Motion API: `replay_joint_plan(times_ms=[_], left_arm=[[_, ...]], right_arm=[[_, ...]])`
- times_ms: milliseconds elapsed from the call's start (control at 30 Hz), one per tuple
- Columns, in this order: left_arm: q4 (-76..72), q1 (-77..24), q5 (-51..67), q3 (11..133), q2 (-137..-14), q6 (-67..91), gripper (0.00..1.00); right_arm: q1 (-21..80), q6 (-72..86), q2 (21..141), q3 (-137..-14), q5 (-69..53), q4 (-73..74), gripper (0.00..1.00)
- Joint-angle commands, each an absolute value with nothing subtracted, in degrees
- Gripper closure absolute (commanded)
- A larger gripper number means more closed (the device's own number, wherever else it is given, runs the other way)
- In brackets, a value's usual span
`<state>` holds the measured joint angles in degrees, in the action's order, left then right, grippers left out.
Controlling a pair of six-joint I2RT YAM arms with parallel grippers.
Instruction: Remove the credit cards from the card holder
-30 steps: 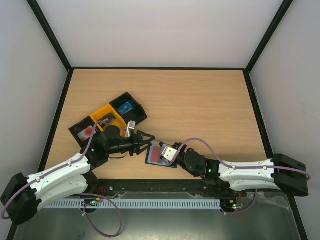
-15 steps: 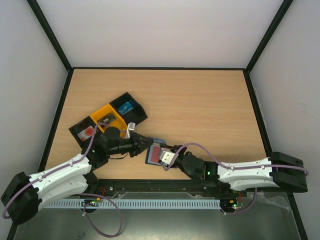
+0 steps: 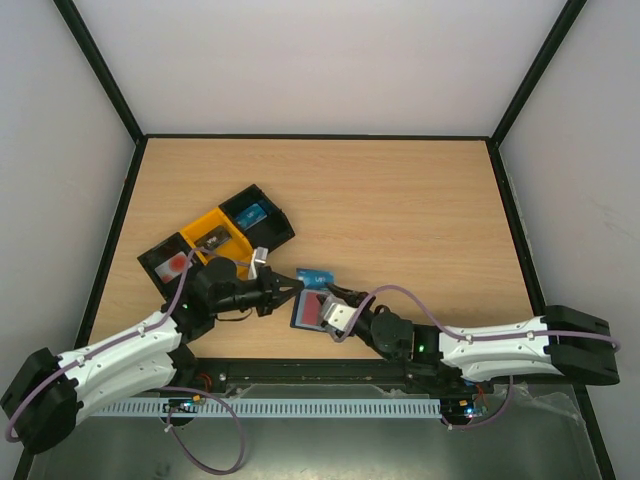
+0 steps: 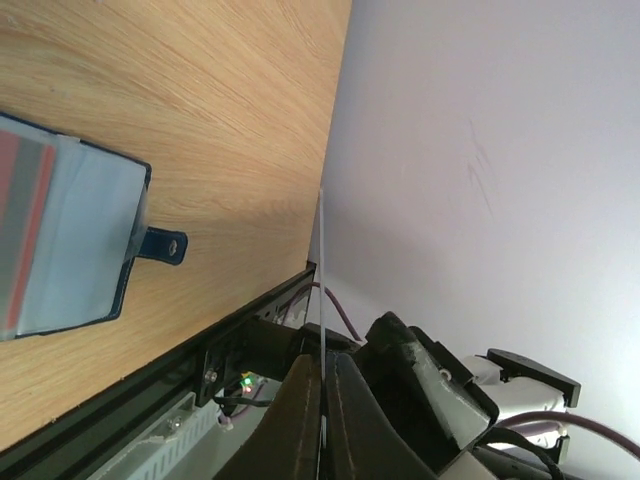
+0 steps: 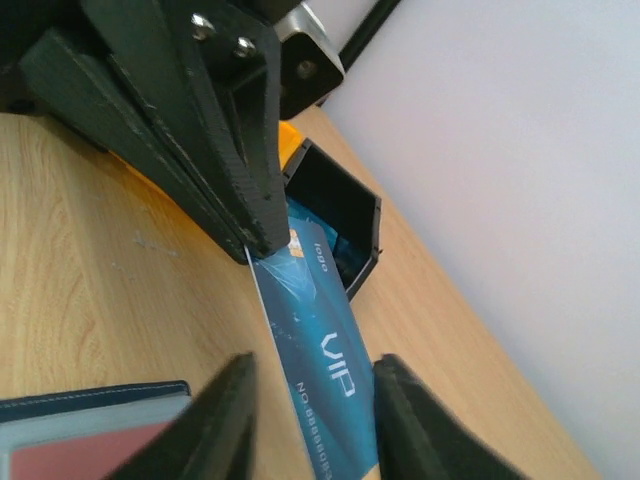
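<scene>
**Top external.** Low and left of centre, the left gripper (image 3: 298, 280) is clamped on a blue credit card (image 3: 315, 274), which sticks out to the right above the table (image 3: 400, 220). Just below it lies the open card holder (image 3: 303, 308), with a reddish card showing in its pocket. The right gripper (image 3: 325, 297) sits over the holder's right part. This view is too small to tell how its jaws stand. The black and yellow trays (image 3: 200, 220) are in a row to the upper left, and each already has something in it.

**Left wrist.** The blue credit card (image 4: 322, 280) shows edge-on as a thin pale line running up from the closed left gripper (image 4: 322, 365). That suggests it is light and stiff, with slick faces. It is best pinched across its flat faces near a short end, as it is now. The card holder (image 4: 80, 250) lies flat at the left edge with its tab clasp (image 4: 160, 245) splayed out. The right arm (image 4: 440, 390) crowds the lower right.

**Right wrist.** The left gripper (image 5: 265, 240) bites the far end of the blue credit card (image 5: 320, 350). The right gripper (image 5: 315, 420) has its fingers apart on either side of the card's near end and seems clear of it. The card holder (image 5: 90, 425) is at the lower left. A black tray (image 5: 365, 245) stands just behind the card. The right fingers look like the likeliest thing to snag when the card is carried away.
</scene>
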<state>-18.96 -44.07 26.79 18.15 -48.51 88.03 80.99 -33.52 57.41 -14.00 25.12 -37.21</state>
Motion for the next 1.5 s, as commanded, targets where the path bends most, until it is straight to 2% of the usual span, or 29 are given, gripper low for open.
replay_joint_plan(times_ms=[0, 67, 200, 233, 267, 433, 667, 767, 1100, 1467], left_arm=[[-19.55, -43.34, 26.85, 18.01, -47.6, 84.12, 0.97], [-17.19, -42.89, 25.46, 18.5, -47.55, 81.56, 0.97], [-14.32, -40.93, 22.93, 18.79, -47.18, 77.88, 0.97], [-13.61, -40.36, 22.35, 18.83, -46.92, 76.53, 0.97], [-12.57, -39.85, 21.39, 19.03, -46.6, 75.44, 0.97], [-5.18, -38.12, 14.55, 21.67, -44.57, 68.73, 0.97], [5.05, -35.92, 0.61, 26.21, -42.05, 63.02, 0.97], [6.97, -34.06, -3.94, 27.67, -42.93, 61.22, 0.97], [5.02, -25.11, -3.77, 32.22, -53.1, 57.11, 0.97], [1.55, -21.59, -5.8, 37.75, -64.64, 56.42, 0.97]], right_arm=[[81.37, -27.64, 54.16, -12.62, 22.42, -38.74, 0.52], [81.36, -24.82, 53.97, -11.82, 21.67, -38.92, 0.39], [81.33, -15.37, 54.08, -12.95, 22.0, -36.95, 0.21], [81.36, -12.14, 53.91, -13.45, 22.43, -36.23, 0.06], [81.38, -9.2, 53.69, -13.89, 22.88, -35.11, 0.01], [81.39, 5.75, 51.78, -15.12, 25.71, -30.89, 0.02], [81.34, 36.77, 45.54, -17.92, 38.17, -15.56, 0.02], [81.39, 44.09, 42.9, -18.96, 37.76, -10.7, 0.02], [81.39, 49.42, 37.14, -16.02, 35.21, -10.77, 0.02], [81.38, 52.07, 38.76, -14.63, 29.84, -16.29, 0.02]])
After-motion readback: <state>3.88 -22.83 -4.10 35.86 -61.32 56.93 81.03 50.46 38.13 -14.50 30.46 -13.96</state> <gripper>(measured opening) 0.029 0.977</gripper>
